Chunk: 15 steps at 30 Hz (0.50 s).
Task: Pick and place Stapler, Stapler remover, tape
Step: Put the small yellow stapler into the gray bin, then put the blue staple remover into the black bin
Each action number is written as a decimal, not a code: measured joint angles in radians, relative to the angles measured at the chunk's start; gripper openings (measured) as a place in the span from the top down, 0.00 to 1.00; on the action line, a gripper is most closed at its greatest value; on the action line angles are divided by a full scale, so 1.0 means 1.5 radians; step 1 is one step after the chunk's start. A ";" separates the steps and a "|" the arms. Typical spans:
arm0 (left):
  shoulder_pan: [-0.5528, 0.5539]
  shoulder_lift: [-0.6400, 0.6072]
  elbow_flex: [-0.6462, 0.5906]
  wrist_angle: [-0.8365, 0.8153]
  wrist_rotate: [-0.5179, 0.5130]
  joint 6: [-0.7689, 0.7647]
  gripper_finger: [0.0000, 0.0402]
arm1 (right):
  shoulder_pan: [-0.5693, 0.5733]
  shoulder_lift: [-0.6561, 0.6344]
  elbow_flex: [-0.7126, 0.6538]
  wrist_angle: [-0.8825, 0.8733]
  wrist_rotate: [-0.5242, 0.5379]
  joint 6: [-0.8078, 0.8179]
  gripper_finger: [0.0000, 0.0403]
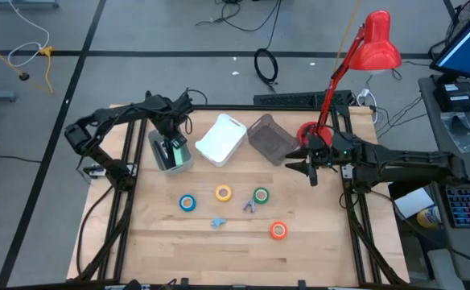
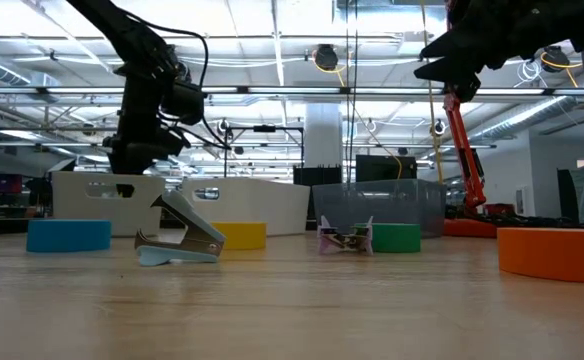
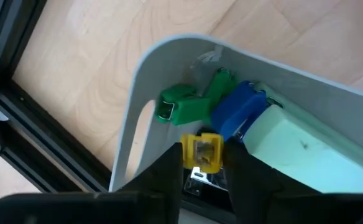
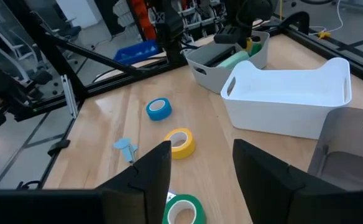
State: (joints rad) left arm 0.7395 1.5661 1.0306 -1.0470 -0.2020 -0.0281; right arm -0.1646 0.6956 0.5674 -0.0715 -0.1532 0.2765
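My left gripper (image 3: 201, 177) reaches down into the grey bin (image 1: 171, 153), shut on a small yellow stapler (image 3: 201, 151). A green stapler (image 3: 184, 106), a blue one (image 3: 237, 112) and a mint-coloured one (image 3: 287, 149) lie in the same bin. On the table lie the blue tape (image 1: 187, 203), yellow tape (image 1: 223, 192), green tape (image 1: 261, 195) and orange tape (image 1: 278, 230), each flat on its side. A light blue staple remover (image 1: 217, 222) and a purple one (image 1: 249, 207) rest between them. My right gripper (image 1: 307, 167) hovers open above the table's right side, holding nothing. My left gripper pinches the yellow stapler (image 3: 201, 151) between its two fingers (image 3: 169, 171), coming from above and pointing down into the grey bin. The stapler's end faces the camera. Whether it rests on the bin's floor or hangs clear does not show.
A white bin (image 1: 220, 138) and a dark translucent bin (image 1: 269, 138) stand in a row right of the grey bin along the far edge. A red desk lamp (image 1: 372, 44) rises at the far right corner. Bare wood lies near the front edge.
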 joint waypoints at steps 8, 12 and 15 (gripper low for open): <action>0.000 0.000 0.000 -0.001 0.000 -0.012 0.64 | 0.000 0.000 0.000 0.000 -0.002 0.000 0.59; 0.000 0.000 0.007 -0.023 0.004 -0.017 0.63 | 0.000 0.000 0.000 0.000 -0.003 0.000 0.59; 0.000 0.000 0.038 -0.074 0.007 -0.046 0.63 | 0.000 0.000 0.000 0.000 -0.003 0.000 0.59</action>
State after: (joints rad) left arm 0.7391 1.5661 1.0878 -1.1583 -0.1909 -0.0965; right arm -0.1646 0.6956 0.5674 -0.0719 -0.1570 0.2764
